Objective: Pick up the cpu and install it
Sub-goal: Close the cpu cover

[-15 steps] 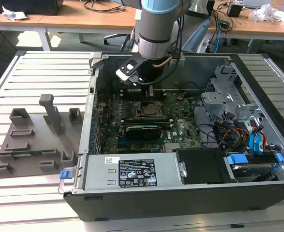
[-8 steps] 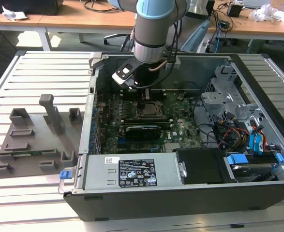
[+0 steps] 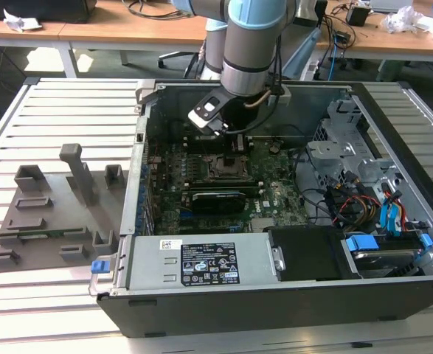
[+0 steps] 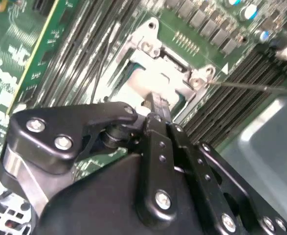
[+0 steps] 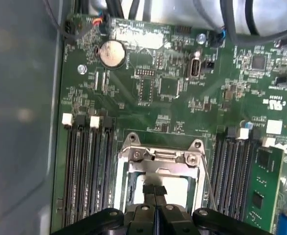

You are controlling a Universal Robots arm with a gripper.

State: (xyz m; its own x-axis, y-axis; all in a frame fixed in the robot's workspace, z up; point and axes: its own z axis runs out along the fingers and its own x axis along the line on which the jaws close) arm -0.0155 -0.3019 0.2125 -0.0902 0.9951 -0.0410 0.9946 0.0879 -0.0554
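In the first wrist view the gripper [image 5: 155,192] has its two fingers pressed together, with the tips right over the cpu [image 5: 176,191]. The cpu lies flat inside the metal socket frame [image 5: 158,155] on the green motherboard [image 5: 148,98], between the memory slots [image 5: 87,166], in the far part of the open computer case [image 3: 275,313]. Whether the tips touch it I cannot tell

In the first wrist view the end effector [image 5: 155,190] covers the middle of the cpu [image 5: 180,190] and the lower part of the socket frame [image 5: 158,155], which the end effector also partly blocks in the second wrist view.
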